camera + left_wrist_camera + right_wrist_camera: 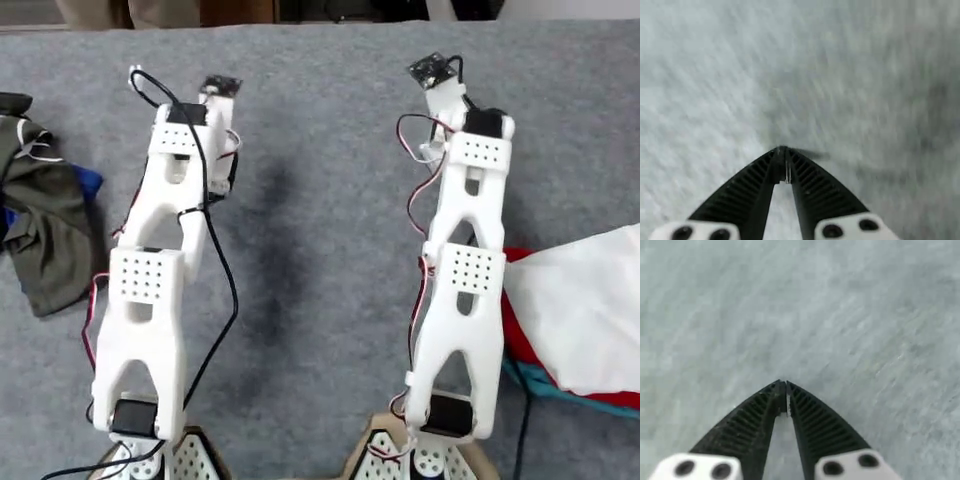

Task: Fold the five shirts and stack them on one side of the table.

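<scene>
1. High view: an olive shirt heap [45, 225], blue cloth [90, 180] peeking out, lies at the worktop [320, 150] edge opposite the white shirt [580, 310].
2. Left end effector [782, 150]: clenched, empty, over bare felt.
3. Right end effector [782, 384]: clenched on nothing too.
4. The white shirt covers a red shirt [515, 300] and a teal shirt [540, 385]. The nearer arm [465, 280] stands just beside it and the farther arm [150, 290] well apart. The pile lies sideways from that arm's base, likely needing a swing back and outward.

Both arms [150, 280] extend forward side by side, left gripper [782, 150] and right gripper [785, 384] each closed.
</scene>
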You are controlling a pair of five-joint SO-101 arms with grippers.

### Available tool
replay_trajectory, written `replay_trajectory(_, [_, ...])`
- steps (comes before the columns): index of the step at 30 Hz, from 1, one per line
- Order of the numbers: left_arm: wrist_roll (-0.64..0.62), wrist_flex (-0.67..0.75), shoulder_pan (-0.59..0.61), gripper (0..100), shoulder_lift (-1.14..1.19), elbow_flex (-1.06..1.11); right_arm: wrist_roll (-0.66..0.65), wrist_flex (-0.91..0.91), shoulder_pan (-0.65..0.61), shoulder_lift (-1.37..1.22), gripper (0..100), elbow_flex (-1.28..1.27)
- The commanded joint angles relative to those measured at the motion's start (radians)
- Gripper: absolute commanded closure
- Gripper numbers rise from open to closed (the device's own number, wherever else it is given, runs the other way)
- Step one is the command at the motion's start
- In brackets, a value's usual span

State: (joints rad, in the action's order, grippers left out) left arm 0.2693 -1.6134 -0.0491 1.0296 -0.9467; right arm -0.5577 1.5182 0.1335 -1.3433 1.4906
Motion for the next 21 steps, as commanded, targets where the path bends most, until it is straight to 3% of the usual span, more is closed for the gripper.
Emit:
replay_trajectory(1, [0.026,-0.141,-0.048,98,0.038,-0.02,-0.098,0.186,0.015,0.004,99.3,0.125])
replay_trajectory(8, [0.023,-0.141,-0.066,98,-0.004,-0.084,-0.129,0.264,0.054,0.039,99.3,0.177])
replay_trajectory(13, [-0.08,-0.141,-0.006,98,-0.113,-0.278,-0.127,0.264,0.051,0.165,99.3,0.179])
replay_trajectory(17, [-0.095,-0.144,0.107,97,-0.213,-0.405,-0.127,0.264,0.027,0.335,98.9,0.177])
replay_trajectory(21, [-0.157,-0.144,0.35,86,-0.291,-0.41,-0.021,0.267,0.002,0.489,92.4,0.174])
